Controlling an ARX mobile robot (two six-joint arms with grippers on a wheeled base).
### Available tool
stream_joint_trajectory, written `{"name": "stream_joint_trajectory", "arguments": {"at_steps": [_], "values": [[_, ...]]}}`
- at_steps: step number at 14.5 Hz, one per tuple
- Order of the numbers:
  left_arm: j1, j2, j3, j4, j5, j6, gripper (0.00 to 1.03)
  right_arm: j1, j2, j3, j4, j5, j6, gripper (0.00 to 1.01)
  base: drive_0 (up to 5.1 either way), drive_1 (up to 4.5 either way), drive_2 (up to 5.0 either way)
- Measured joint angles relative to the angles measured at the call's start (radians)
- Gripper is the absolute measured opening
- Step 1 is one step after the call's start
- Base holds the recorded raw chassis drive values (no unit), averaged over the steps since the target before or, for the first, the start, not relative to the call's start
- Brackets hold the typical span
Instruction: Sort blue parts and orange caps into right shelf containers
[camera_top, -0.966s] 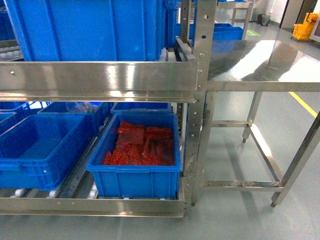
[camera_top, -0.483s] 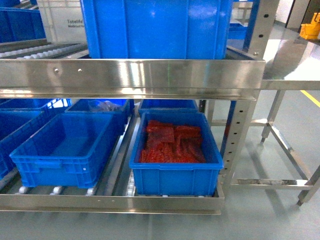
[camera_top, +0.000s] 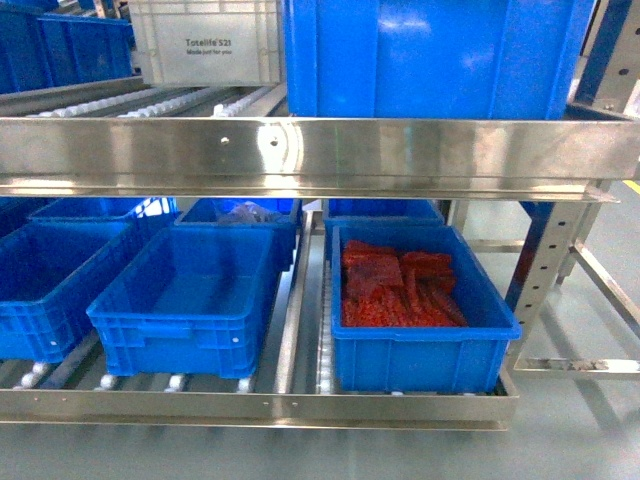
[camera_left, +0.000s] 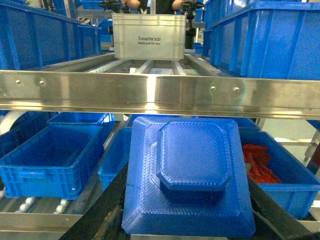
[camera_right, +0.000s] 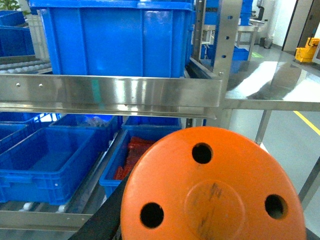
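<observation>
Left gripper (camera_left: 187, 220) clamped on blue part (camera_left: 192, 177); right gripper (camera_right: 210, 220) clamped on orange cap (camera_right: 212, 187); lower shelf (camera_top: 300, 155) crate (camera_top: 425, 345) holds red pieces (camera_top: 400, 290)

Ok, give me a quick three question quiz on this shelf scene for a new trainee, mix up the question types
1. True or false: the crate of red pieces sits on the upper shelf level.
2. What does the left gripper carry? A) orange cap B) blue part C) nothing
3. Fill in: the right wrist view shows an orange cap with ___ round holes.

Key: 1 false, it is on the lower level. 2 B, the blue part. 3 three.
</observation>
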Motion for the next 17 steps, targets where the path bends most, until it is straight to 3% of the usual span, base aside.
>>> {"name": "stream_joint_trajectory", "arguments": {"at_steps": [17], "values": [[0.0,0.0,0.0,0.001,0.0,0.0,0.43,0.0,0.0,0.0,-0.001,0.0,0.0,0.45,-5.0,2.41,2.4]]}}
